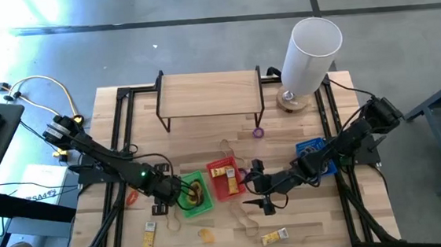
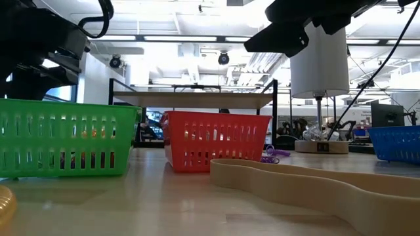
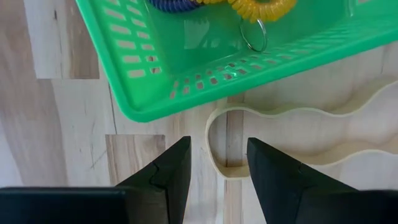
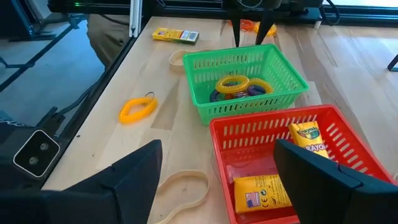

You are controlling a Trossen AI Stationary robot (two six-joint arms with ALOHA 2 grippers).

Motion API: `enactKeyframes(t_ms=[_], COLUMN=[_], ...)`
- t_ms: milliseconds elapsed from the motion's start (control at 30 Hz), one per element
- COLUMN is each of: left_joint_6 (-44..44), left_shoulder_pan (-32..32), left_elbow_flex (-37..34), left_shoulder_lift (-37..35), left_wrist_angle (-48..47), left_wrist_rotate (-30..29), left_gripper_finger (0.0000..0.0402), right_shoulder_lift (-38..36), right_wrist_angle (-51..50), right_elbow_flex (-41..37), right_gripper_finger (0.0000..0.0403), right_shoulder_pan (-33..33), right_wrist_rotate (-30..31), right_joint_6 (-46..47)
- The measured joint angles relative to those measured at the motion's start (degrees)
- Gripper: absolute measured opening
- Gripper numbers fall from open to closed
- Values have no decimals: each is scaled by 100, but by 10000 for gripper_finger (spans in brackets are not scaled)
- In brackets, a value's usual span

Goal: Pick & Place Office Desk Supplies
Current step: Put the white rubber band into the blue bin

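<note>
Supplies are lying scattered along the bench's (image 1: 202, 89) front edge; I'm hovering the left tool (image 3: 217, 163), fingers parted and empty, over a tan rubber-band loop (image 3: 298, 140) beside the green basket (image 3: 186, 81). Right tool (image 4: 217, 180), wide open, is hanging beside the red basket (image 4: 323, 124).

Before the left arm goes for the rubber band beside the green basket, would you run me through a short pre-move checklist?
1. Left gripper open: ok, jaws apart and empty.
2. Rubber band lined up: ok, its looped end lies on the table between the fingers.
3. Green basket clear of the grasp: cannot tell, its rim sits close beyond the fingertips.
4. Coil keychains already in the green basket: ok.
5. Right gripper out of the way: ok, open, beside the red basket.
</note>
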Motion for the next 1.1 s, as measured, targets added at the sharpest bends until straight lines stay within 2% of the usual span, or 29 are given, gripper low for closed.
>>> enactKeyframes(t_ms=[467,867,1100], left_joint_6=[-647,-698,-720], left_shoulder_pan=[-208,-213,-213], left_elbow_flex=[-258,-426,-424], left_shoulder_lift=[2,8,349], left_wrist_angle=[50,545,542], left_wrist_rotate=[-454,-447,-432], left_gripper_finger=[149,149,149], right_shoulder_lift=[0,0,0], right_wrist_angle=[-2,-5,-63], right_elbow_flex=[0,-2,-2], right_gripper_finger=[295,295,295], right_shoulder_pan=[0,0,0], right_wrist_rotate=[2,4,7], right_joint_6=[30,30,30])
